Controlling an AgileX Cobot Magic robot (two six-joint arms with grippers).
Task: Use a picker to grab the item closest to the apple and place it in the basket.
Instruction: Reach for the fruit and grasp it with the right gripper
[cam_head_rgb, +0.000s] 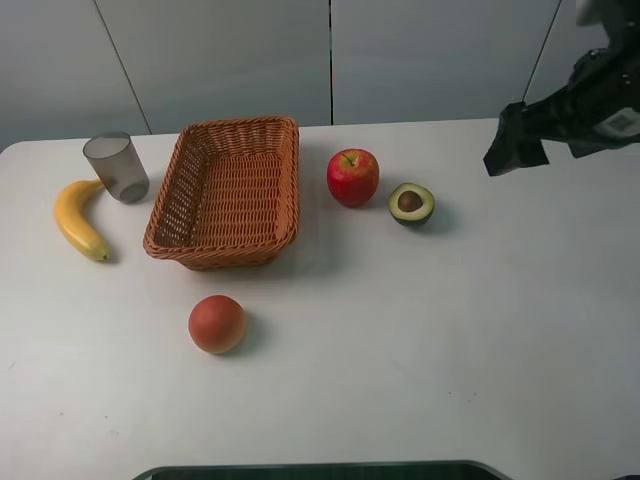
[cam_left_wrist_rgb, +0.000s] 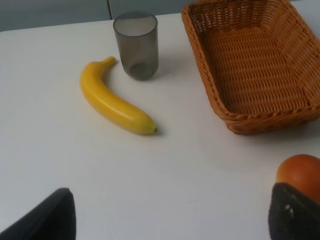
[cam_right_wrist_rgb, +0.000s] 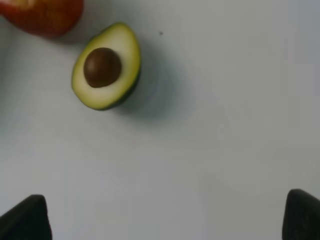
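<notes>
A red apple (cam_head_rgb: 352, 176) stands on the white table, right of the wicker basket (cam_head_rgb: 228, 190). Closest to it lies a halved avocado (cam_head_rgb: 411, 203), cut face and brown pit up, also seen with the apple's edge (cam_right_wrist_rgb: 45, 15) in the right wrist view as avocado (cam_right_wrist_rgb: 106, 65). My right gripper (cam_head_rgb: 515, 140) hangs in the air above the table's back right, open, its fingertips (cam_right_wrist_rgb: 25, 217) wide apart and empty. In the left wrist view my left gripper (cam_left_wrist_rgb: 170, 217) is open, fingers (cam_left_wrist_rgb: 295, 212) spread, off the exterior view.
A banana (cam_head_rgb: 78, 218) and a grey cup (cam_head_rgb: 116, 166) sit left of the basket. An orange-red round fruit (cam_head_rgb: 217, 323) lies in front of the basket, near the right finger in the left wrist view. A dark edge (cam_head_rgb: 320, 470) runs along the table's front.
</notes>
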